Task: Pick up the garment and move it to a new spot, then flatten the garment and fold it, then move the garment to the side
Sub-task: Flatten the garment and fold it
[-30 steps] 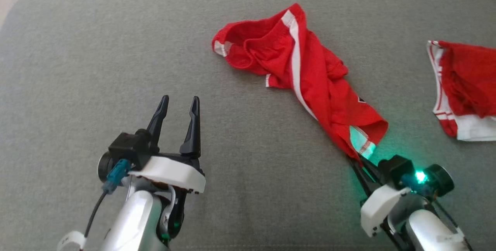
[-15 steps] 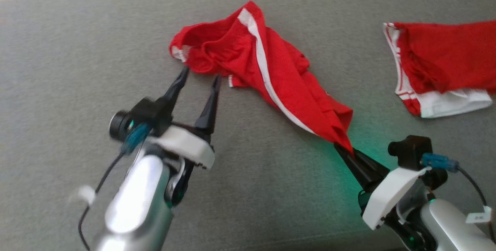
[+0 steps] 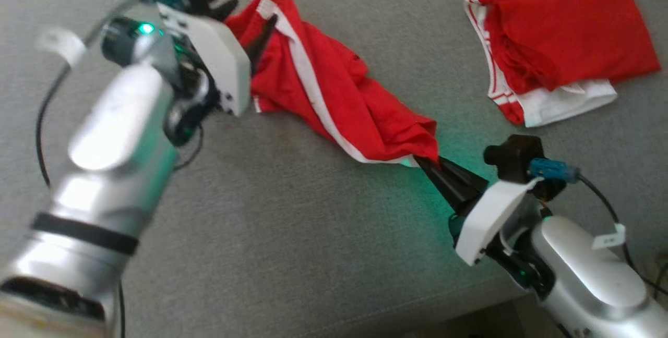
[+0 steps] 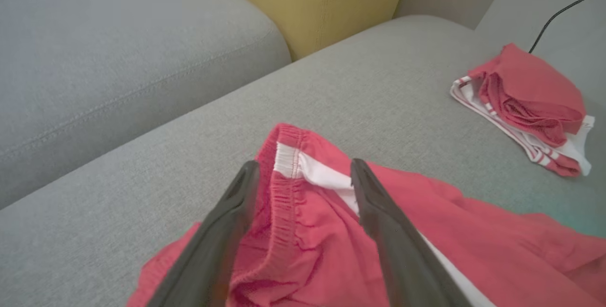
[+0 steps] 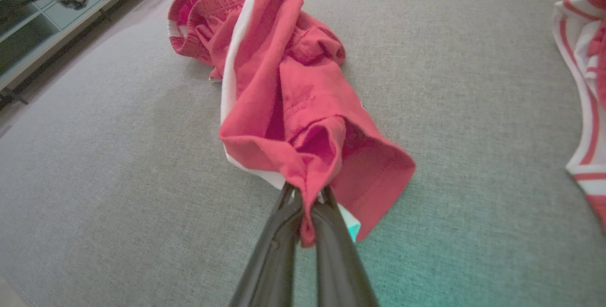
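Right hand clamped tight on one hem corner of the red garment, which lies stretched and crumpled across the grey sofa cushion. Left hand wide open, fingers straddling the elastic waistband at the garment's other end, gripping nothing. Second red-white garment folded, well apart to the right.

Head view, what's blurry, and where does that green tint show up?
Head view: the left arm is smeared by motion blur, the garment fairly sharp; a green cast tints the couch beside the right end effector. Right wrist view: the same teal tint, lower right. Left wrist view: colours washed out.
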